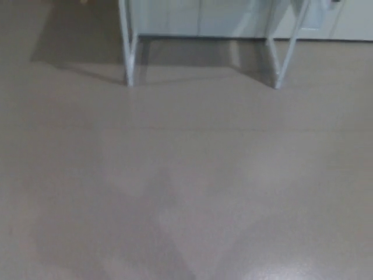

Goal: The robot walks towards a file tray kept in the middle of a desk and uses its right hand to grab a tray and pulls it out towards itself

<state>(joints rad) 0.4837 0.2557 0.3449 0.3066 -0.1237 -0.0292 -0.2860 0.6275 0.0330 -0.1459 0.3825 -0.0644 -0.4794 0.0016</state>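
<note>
Neither the file tray nor the desk top shows in the head view. Only two white desk legs appear at the top, a left leg (127, 46) and a right leg (284, 49), standing on a beige floor (186, 175). No hand or arm of mine is in the picture. The frame is slightly blurred.
Behind the desk legs runs a row of pale cabinet fronts (198, 17) along the wall. Soft shadows lie on the floor under the desk and in the foreground, with a glare patch at the bottom right.
</note>
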